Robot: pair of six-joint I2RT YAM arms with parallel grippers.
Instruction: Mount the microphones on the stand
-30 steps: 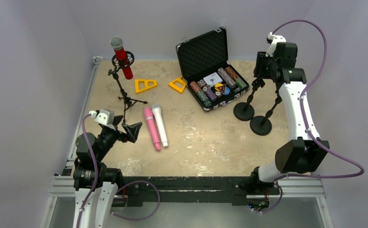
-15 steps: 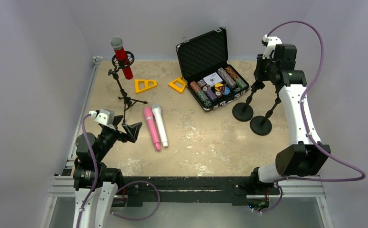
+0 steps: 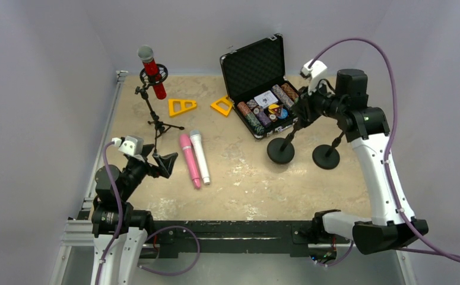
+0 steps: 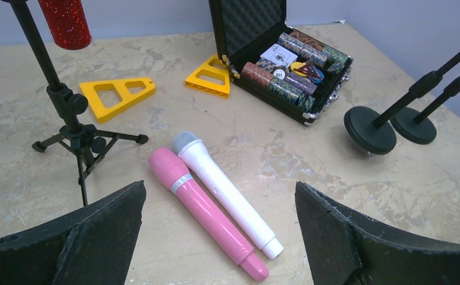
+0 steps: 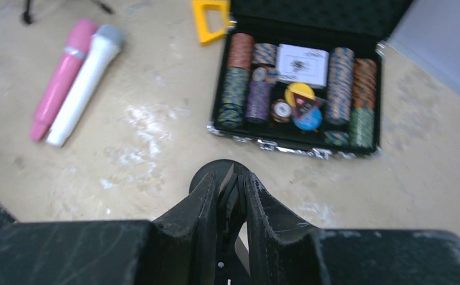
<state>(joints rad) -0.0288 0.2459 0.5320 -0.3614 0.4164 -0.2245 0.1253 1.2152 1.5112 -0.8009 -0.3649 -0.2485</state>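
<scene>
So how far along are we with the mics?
Done: the red microphone sits in the tripod stand clip. In hand: the right claw is shut on the pole of one round-base stand. Left: the pink microphone and white microphone lie on the table, the left claw open near them.

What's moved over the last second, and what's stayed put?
The right gripper, shut on the pole of one black round-base stand, swung left and nearer, carrying that stand away from its twin. The other black round-base stand, pink microphone, white microphone, glittery red microphone on its tripod stand and the open left gripper stayed put.
</scene>
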